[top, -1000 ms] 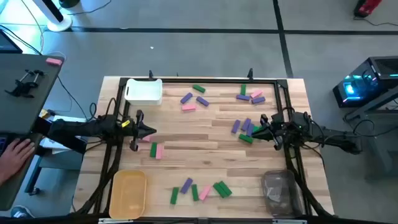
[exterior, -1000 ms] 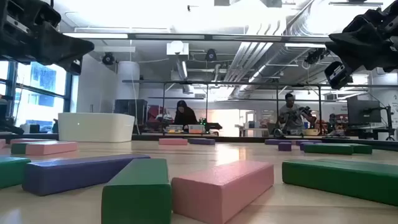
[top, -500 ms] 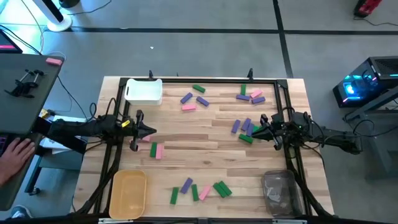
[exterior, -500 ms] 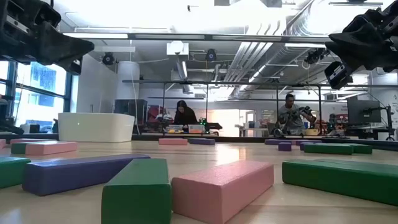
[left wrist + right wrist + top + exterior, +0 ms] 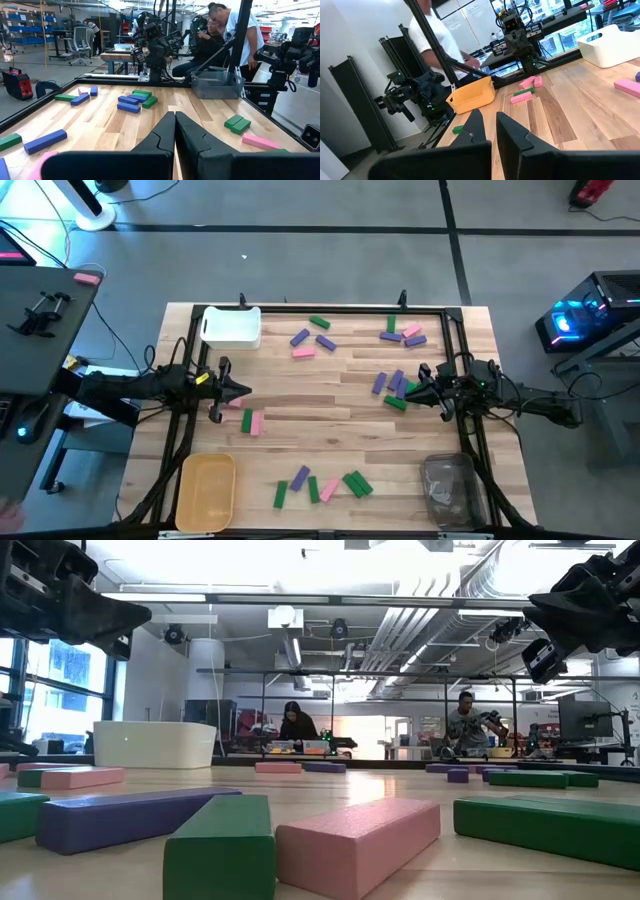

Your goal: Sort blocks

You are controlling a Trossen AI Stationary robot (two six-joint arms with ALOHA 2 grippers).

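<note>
Left end effector: the left end effector [image 5: 232, 391] is hovering at the left edge of the wooden surface [image 5: 330, 435], its fingers pressed together and carrying nothing, as the left wrist view shows.
White bin: the white bin [image 5: 231, 326] is sitting at the far left corner and, seen from above, is showing no blocks inside.
Yellow bin: the yellow bin [image 5: 207, 491] is sitting at the near left corner, also looking unfilled.
Left blocks: a pink block [image 5: 256, 423] and a green block [image 5: 246, 420] are lying side by side just beside the left end effector.
Middle blocks: a far cluster [image 5: 312, 338] of green, purple and pink bars and a near cluster [image 5: 322, 483] are lying loose and mixed.
Right blocks: a far right group [image 5: 402, 334] and a mixed group [image 5: 392, 387] are lying unsorted, the latter just beside the right arm.
Right end effector: the right end effector [image 5: 418, 385] is hanging over that group, fingers slightly parted with a narrow gap, gripping nothing.
Clear bin: the clear bin [image 5: 449, 488] is sitting at the near right corner; its contents cannot be made out.
Progress: sorting appears to be barely starting; every visible block is awaiting pickup.
</note>
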